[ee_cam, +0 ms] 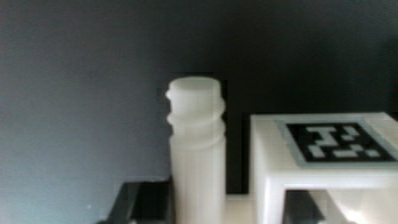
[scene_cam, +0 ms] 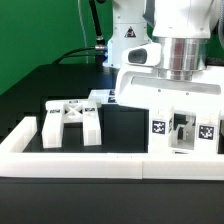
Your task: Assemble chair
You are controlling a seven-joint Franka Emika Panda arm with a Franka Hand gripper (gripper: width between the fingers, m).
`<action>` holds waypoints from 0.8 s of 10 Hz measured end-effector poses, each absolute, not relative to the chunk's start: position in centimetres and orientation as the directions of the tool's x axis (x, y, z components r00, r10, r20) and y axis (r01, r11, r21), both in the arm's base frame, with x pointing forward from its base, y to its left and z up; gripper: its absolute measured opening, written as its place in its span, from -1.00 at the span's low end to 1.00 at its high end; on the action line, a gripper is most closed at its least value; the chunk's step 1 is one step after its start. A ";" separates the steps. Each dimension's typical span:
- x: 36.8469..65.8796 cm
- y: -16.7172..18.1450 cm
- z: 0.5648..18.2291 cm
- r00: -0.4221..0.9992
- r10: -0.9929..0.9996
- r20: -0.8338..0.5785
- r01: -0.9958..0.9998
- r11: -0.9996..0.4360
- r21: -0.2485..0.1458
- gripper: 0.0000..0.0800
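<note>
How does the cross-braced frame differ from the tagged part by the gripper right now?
The cross-braced frame sits alone at the exterior view's left, X brace showing. The tagged part sits at the right, beneath the gripper, showing two square tags. Both are white, resting behind the border wall.

The white cross-braced plastic chair frame point(scene_cam: 70, 122) at nine o'clock looks smooth and faintly glossy, as does the long white plastic border wall point(scene_cam: 100, 160) at six o'clock. The black table top point(scene_cam: 40, 85) is matt. The white rounded plastic leg point(ee_cam: 196, 140) shows a soft sheen.
</note>
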State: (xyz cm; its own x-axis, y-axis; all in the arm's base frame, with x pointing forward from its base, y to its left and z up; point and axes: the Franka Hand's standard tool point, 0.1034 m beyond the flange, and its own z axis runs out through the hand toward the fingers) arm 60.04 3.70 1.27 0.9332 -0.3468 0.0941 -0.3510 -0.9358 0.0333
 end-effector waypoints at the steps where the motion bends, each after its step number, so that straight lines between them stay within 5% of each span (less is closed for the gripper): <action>1: 60.0 3.7 1.3 0.933 -0.346 0.094 -0.350 -0.936 0.033 -0.39; 3: 60.1 3.6 1.6 0.937 -0.337 0.092 -0.342 -0.939 0.034 -0.39; 8: 60.4 3.0 7.0 0.957 -0.284 0.059 -0.285 -0.958 0.016 -0.38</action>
State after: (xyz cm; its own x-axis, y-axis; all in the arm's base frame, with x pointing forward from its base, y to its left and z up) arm 60.35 3.02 6.95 0.9570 -0.2841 0.0594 -0.2855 -0.9583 0.0163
